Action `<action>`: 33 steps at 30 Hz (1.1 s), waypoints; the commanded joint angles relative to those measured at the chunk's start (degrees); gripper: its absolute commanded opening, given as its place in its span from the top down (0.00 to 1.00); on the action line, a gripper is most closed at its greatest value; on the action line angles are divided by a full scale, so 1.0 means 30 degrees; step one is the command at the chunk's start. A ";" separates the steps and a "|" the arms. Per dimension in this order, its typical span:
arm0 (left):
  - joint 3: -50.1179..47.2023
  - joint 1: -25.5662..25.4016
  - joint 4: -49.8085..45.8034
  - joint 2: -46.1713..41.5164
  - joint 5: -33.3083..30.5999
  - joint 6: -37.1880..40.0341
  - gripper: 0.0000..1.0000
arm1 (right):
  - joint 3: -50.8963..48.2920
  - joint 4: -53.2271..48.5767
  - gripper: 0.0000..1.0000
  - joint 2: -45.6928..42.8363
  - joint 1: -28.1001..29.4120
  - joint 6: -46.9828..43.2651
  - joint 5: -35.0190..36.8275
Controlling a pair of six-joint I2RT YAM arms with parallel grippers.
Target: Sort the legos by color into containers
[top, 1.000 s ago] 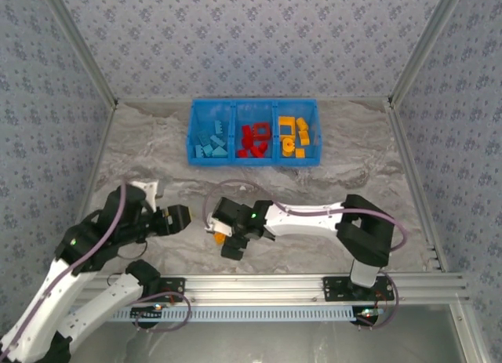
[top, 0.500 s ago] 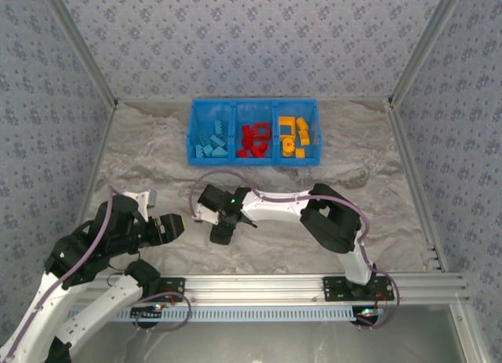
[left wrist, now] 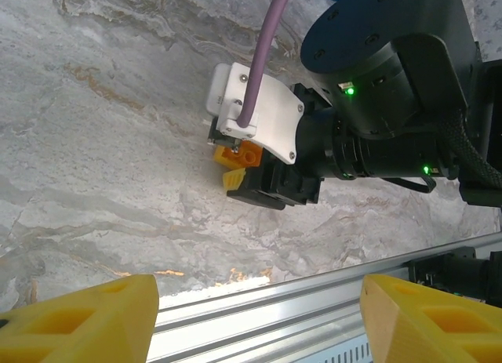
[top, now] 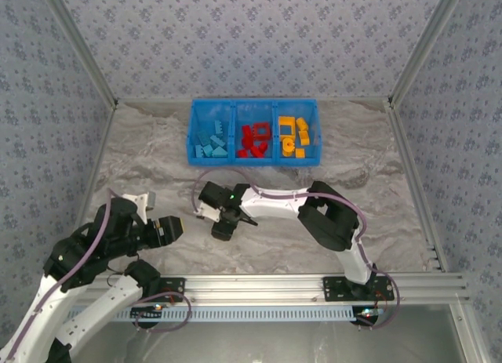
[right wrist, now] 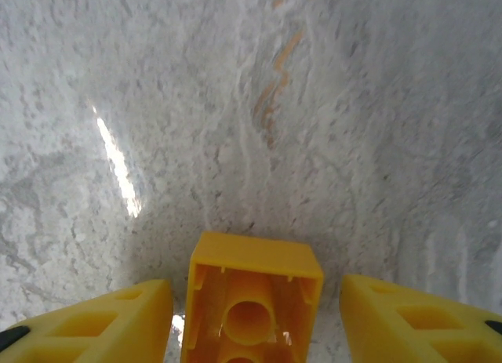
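Surrounding marbled grey tabletop [top: 141, 167], floral-papered walls [top: 251, 41].

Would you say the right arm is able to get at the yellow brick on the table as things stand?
Likely yes: the right hand sits over the yellow brick, a finger on either side with small gaps, and nothing lies between.

right wrist view: yellow-orange plastic toy brick [right wrist: 249, 300] runs off the bottom edge, near end unseen. both yellow fingers [right wrist: 94, 324] of the right gripper [right wrist: 251, 296] are cut at the lower corners.
left wrist view: same brick [left wrist: 234, 168] half hidden under the right gripper's white housing [left wrist: 259, 112].
top view: sorted bricks [top: 255, 139] in the bright blue three-compartment plastic bin [top: 254, 161] too small to tell shape. left arm [top: 47, 300] is cut off at the bottom-left.
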 commanded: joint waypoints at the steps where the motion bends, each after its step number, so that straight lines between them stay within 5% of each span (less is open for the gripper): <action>1: -0.0151 -0.0034 0.0062 0.0059 0.0181 -0.0213 0.31 | -0.0399 -0.0595 0.44 -0.0189 0.0225 0.1132 0.0639; 8: -0.0300 -0.0010 0.0418 0.0149 0.0196 -0.0216 0.32 | -0.0604 -0.0181 0.67 -0.0515 0.0427 0.1610 0.1259; 15: -0.0061 -0.0023 0.3268 0.1749 0.2445 -0.0022 0.33 | -0.1967 0.0207 0.72 -0.4768 -0.0684 0.2925 0.2191; 24: 0.2099 -0.1480 0.9166 0.8234 0.3130 0.0799 0.34 | -0.2595 -0.2533 0.73 -0.9942 -0.7404 0.5484 0.3505; 28: 0.3214 -0.2699 1.2192 1.0882 0.1931 0.1037 0.35 | -0.1002 -0.3211 0.73 -0.8839 -1.0620 0.6121 0.3844; 33: 0.4622 -0.3118 1.3759 1.3496 0.1101 0.1252 0.36 | 0.2345 -0.4512 0.74 -0.5356 -1.2342 0.6884 0.5610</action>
